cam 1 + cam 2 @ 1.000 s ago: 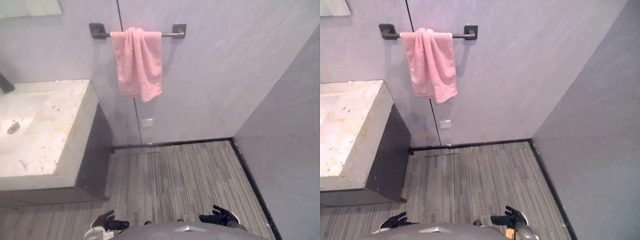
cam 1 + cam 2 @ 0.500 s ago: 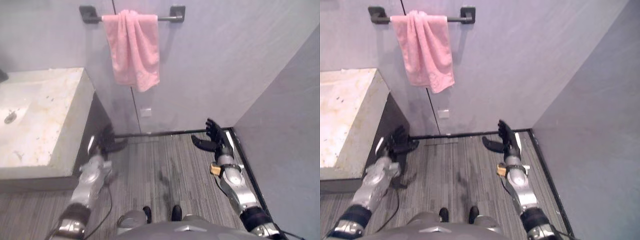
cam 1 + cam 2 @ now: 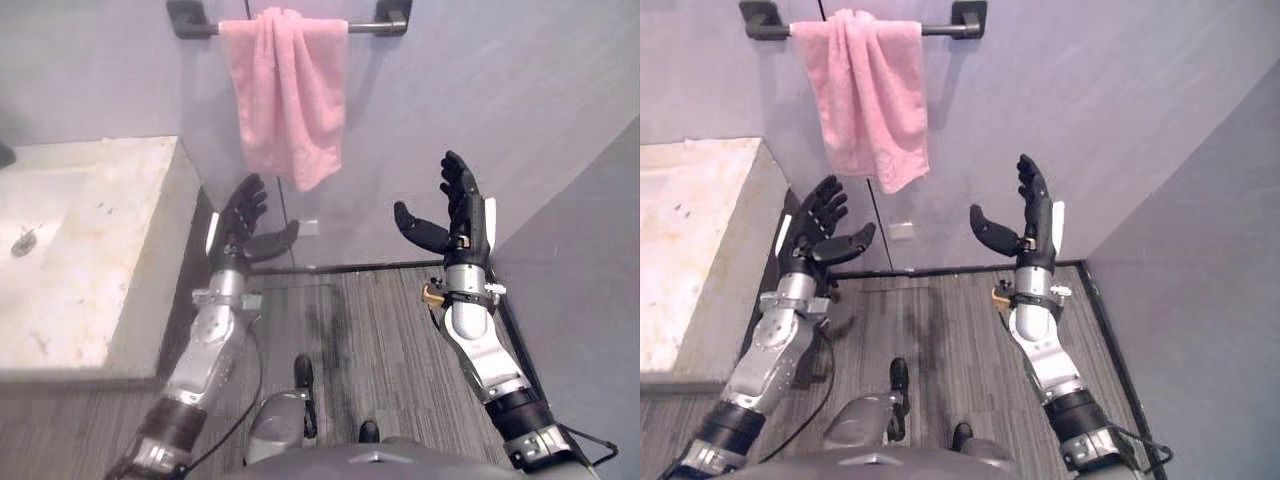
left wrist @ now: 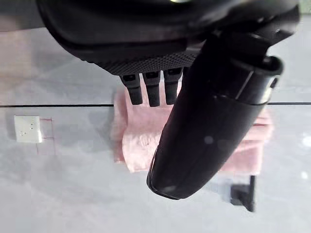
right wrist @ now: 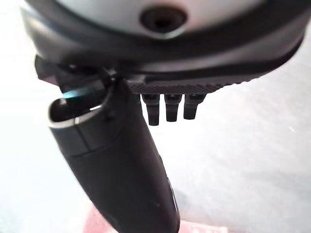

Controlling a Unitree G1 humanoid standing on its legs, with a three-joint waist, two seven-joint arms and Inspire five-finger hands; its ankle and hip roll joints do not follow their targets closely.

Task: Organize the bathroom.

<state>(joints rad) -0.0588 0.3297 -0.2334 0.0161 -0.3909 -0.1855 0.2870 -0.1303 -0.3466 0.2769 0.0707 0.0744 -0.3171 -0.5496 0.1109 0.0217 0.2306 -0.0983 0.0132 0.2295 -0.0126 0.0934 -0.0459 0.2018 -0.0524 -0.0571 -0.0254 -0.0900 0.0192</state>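
Observation:
A pink towel (image 3: 288, 95) hangs bunched over a dark wall rail (image 3: 385, 22) above the floor, right of the vanity. My left hand (image 3: 241, 220) is raised in front of the wall, open, just below and left of the towel's lower edge, apart from it. My right hand (image 3: 455, 205) is raised at the same height to the towel's right, open, fingers straight up and thumb out toward the left. The towel (image 4: 138, 141) shows past the left hand's fingers (image 4: 152, 91) in the left wrist view. The right hand (image 5: 121, 160) faces bare wall in its wrist view.
A pale stone vanity top (image 3: 80, 250) with a sink drain (image 3: 22, 240) stands at the left on a dark cabinet (image 3: 195, 260). A white wall socket (image 3: 309, 228) sits low under the towel. Grey striped floor (image 3: 380, 330) runs to a side wall (image 3: 600, 300) on the right.
Both hands have risen from beside my body to just under the towel's height, fingers still straight. The camera has shifted a little; the towel hangs as before.

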